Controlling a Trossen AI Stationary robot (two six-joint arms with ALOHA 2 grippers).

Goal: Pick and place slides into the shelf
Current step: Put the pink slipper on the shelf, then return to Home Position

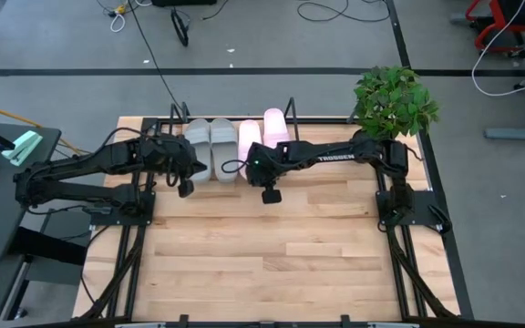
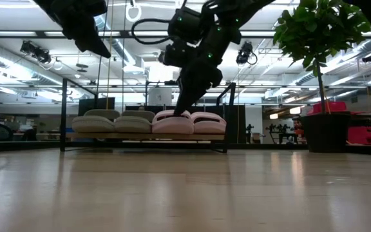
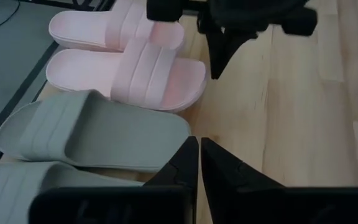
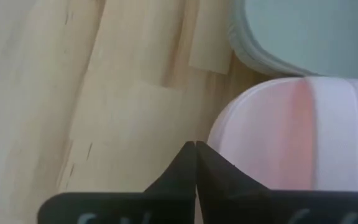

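- The slides sit in a row along the upper middle of the high view: a grey pair on the left, then a pink slide and a second pink slide that reaches further toward the top of the frame.
- In the low view all four rest side by side on the shelf (a low black wire rack) at mid-height, left of centre, greys left and pinks right.
- The right gripper comes down from the upper centre of the low view to the strap of the nearer pink slide; its own wrist view shows its fingers pressed together, tips meeting, with the pink sole just beside them and nothing between.
- The left gripper hovers at the lower edge of the grey pair, left of centre in the high view; its fingers are also closed tip to tip, empty.
- A potted plant stands at the upper right corner of the wooden table.
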